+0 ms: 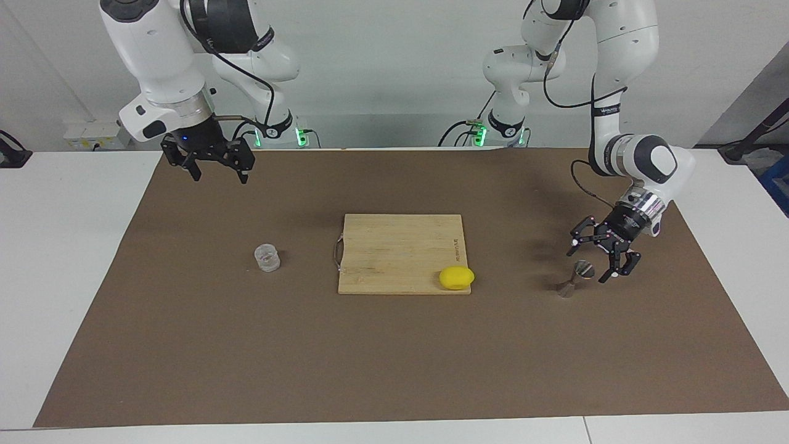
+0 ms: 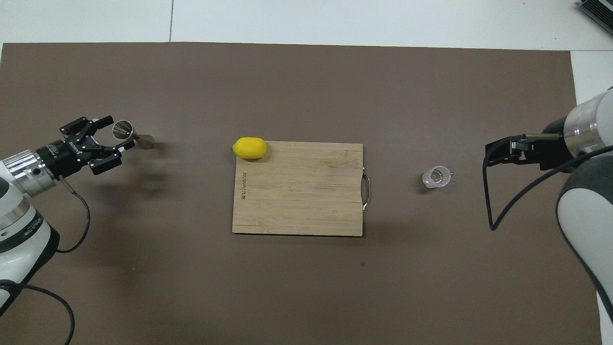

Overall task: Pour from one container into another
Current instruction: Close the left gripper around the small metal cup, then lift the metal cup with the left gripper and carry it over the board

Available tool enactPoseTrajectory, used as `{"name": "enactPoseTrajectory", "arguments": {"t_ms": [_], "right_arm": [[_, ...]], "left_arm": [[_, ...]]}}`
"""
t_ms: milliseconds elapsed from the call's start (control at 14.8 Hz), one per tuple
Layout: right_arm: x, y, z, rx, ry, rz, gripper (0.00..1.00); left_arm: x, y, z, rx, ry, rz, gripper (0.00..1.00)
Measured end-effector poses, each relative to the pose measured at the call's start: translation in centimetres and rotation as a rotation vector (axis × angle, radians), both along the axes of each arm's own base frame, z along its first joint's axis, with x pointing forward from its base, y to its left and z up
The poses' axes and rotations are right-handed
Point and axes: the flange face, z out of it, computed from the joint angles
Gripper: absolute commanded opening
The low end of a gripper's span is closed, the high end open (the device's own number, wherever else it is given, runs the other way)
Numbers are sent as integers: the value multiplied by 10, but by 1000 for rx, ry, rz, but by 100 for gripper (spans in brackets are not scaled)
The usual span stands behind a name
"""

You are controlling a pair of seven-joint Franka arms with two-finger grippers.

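Left end effector (image 1: 605, 256), fingers spread wide, is low around the metal jigger (image 1: 573, 279) on the surface, likely to grip it; right end effector (image 1: 217, 166), open and empty, waits raised, the glass cup (image 1: 267, 258) standing below and apart from it

Mat: a large brown rectangular table cover (image 1: 246, 345) (image 2: 191, 287) — it spreads over most of the white table (image 1: 61, 246) (image 2: 335, 19).

Board: a light rectangular bamboo cutting board (image 1: 394, 246) (image 2: 297, 191) lies flat at the middle of the mat, with a thin metal handle (image 1: 336, 253) (image 2: 366, 190) on the edge toward the right arm's end.

Fruit: a yellow oval lemon (image 1: 457, 277) (image 2: 249, 147) sits on the board's corner farthest from the robots, toward the left arm's end — at about 11 o'clock of the board in the overhead view.
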Motion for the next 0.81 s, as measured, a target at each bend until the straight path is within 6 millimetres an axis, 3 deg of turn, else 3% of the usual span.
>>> {"name": "enactPoseTrajectory", "arguments": {"t_ms": [812], "right_arm": [[0,0,0,0,0,0,100]], "left_arm": [[0,1,-1,19,-21,-11,73]]}}
